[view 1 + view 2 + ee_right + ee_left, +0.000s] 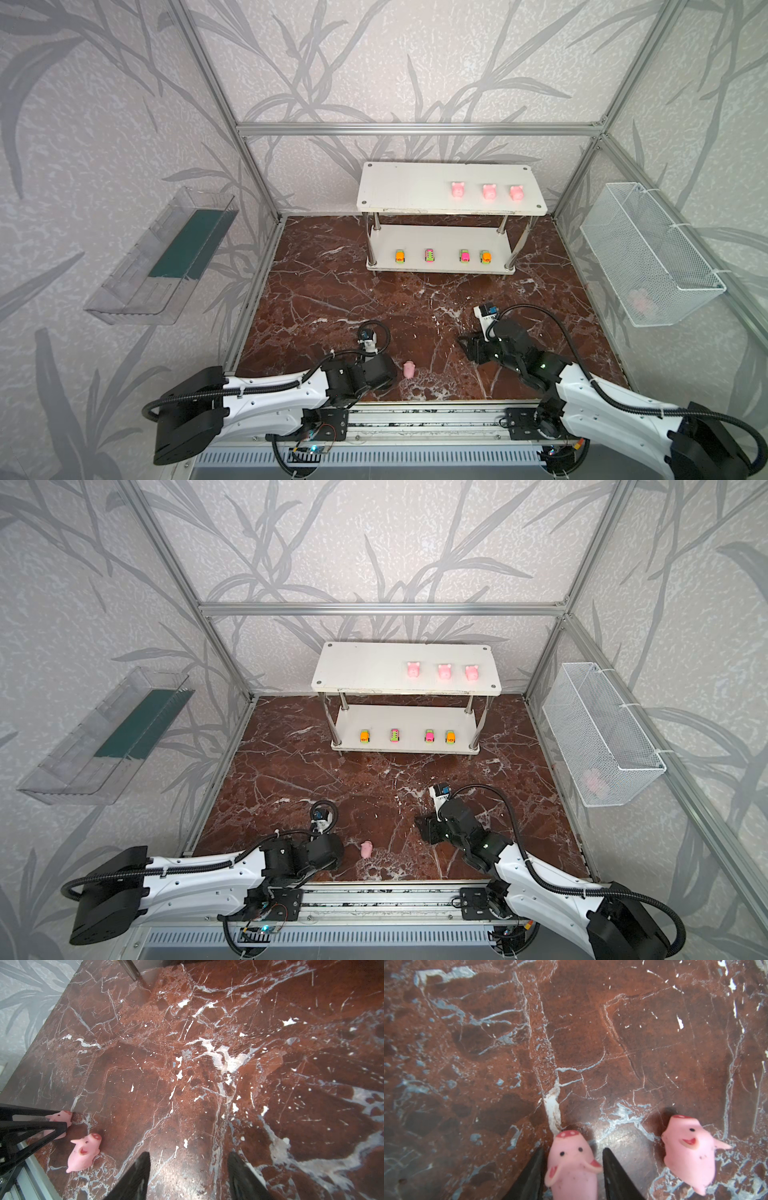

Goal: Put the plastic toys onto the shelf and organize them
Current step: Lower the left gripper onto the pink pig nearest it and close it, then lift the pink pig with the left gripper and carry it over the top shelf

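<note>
A: What is shown in both top views?

B: The shelf is seen at the back of the marble tabletop. A row of three pigs is set on the right half of its upper tier. Four cars are lined along the front of the lower tier.

A: And nearer the front?

B: A loose pig is found on the tabletop near the front edge, just beside the wrist of the left arm. The right arm is held well apart from it, to the right. A faint pink shape is made out through the mesh basket on the right wall, but it cannot be named.

A: What is added by the left wrist view?

B: The left gripper is seen low over the marble. A second pig is lodged between its fingers, snout pointing out past the fingertips. The jaws are set narrow around it, but whether it is actually pinched cannot be told. The loose pig is seen lying on its side just beside them, untouched.

A: And the right wrist view?

B: The right gripper is shown with its jaws held wide, and only bare marble is seen between them. The loose pig and the second pig are caught at the edge of that view, the latter between the left fingers.
</note>
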